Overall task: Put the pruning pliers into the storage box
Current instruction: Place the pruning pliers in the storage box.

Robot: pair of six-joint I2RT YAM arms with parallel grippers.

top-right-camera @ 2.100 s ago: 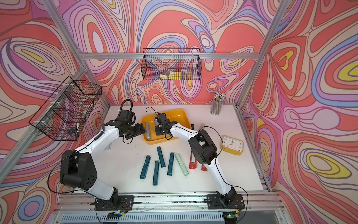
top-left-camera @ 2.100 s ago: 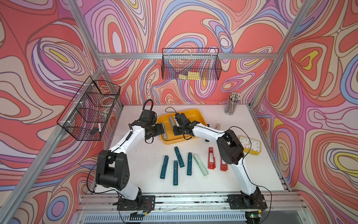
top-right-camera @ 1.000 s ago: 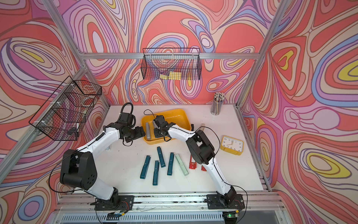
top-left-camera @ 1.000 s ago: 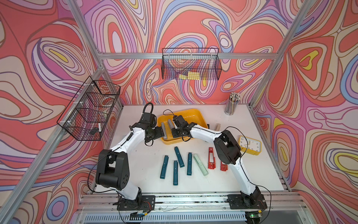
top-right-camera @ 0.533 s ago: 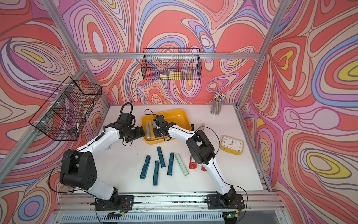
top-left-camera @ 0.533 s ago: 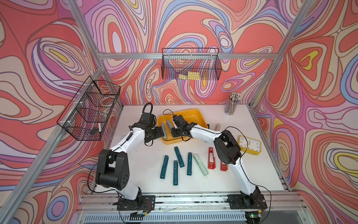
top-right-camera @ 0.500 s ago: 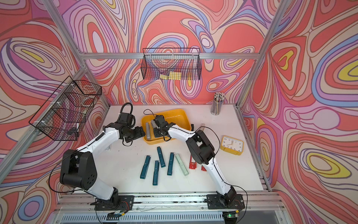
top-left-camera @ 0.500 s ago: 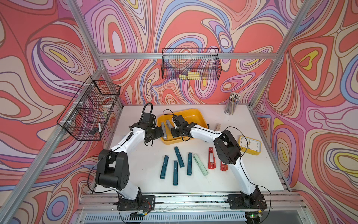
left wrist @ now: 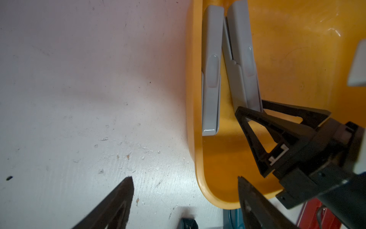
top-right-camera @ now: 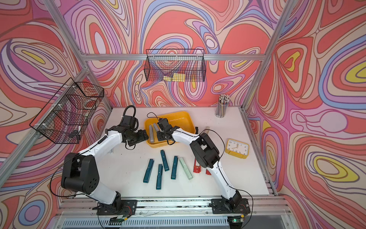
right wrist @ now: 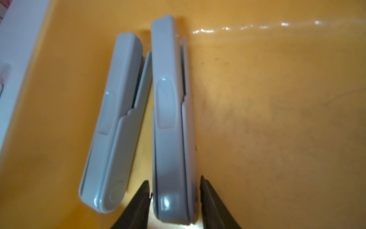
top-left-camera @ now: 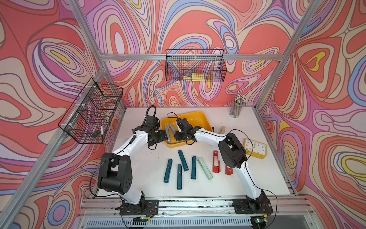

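In front of the storage box [top-left-camera: 200,123] lie four teal pliers [top-left-camera: 193,167], one mint pliers [top-left-camera: 205,168] and two red pliers [top-left-camera: 216,170]. Inside it lie two grey pliers [right wrist: 172,119], the right tool [right wrist: 174,190] straddling one, gripping or just clear I cannot tell; the left tool [left wrist: 184,184] gapes empty at its near corner. At its right end, beige pliers [top-left-camera: 222,129] and seemingly black pliers [top-left-camera: 213,128]: nine left.

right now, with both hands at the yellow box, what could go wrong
The right hand straddles the end of a grey plier lying in the storage box; pulling away skewed could drag it into the second grey plier beside it.
The left hand hangs open at the box's rim, close to the right hand; the two could collide or shove the box.
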